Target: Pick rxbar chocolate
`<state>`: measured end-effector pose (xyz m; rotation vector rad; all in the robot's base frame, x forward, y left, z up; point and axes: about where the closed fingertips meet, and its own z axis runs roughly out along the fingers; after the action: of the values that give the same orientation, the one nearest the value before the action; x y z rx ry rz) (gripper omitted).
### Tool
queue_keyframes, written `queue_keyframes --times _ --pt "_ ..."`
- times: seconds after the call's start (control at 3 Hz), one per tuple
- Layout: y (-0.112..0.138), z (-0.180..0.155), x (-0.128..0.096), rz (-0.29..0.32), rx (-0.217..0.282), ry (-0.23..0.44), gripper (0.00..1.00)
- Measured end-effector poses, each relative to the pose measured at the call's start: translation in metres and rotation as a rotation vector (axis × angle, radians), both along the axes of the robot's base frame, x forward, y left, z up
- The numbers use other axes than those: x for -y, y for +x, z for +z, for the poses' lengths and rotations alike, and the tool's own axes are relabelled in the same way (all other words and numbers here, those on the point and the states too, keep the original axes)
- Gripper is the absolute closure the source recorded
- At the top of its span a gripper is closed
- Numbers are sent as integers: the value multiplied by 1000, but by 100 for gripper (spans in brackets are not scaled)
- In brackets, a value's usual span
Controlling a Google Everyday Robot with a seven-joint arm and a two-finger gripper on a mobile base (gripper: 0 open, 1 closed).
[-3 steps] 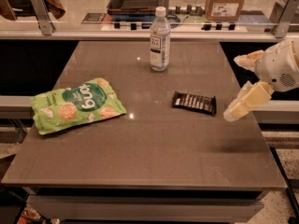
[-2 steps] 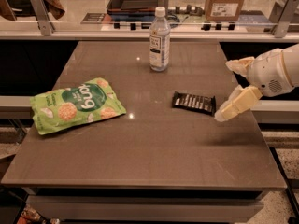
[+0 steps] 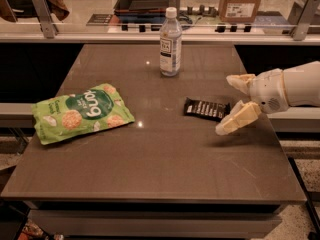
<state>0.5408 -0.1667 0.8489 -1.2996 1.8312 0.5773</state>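
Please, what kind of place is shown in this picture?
Probably an office or lab: a plain table, a glass partition behind it, a cardboard box beyond. The open gripper hovers at the table's right, by the rxbar chocolate.

The rxbar chocolate (image 3: 206, 109) is a small, flat bar in a shiny black wrapper with white letters. It lies flat on the right side of the brown worktop (image 3: 150, 164). Its long side runs left to right, a little tilted. The gripper (image 3: 225, 104) is at the bar's right end. Its jaws stand wide apart, one behind that end and one in front. They do not hold the bar.
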Motion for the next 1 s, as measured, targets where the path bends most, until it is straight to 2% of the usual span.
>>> queue_keyframes --times 0.33,0.67,1.0 --pt "1 -19 -12 16 -21 45 0" --pt "-1 -29 -20 8 -19 74 0" --pt "-1 -34 -27 -16 -17 92 19"
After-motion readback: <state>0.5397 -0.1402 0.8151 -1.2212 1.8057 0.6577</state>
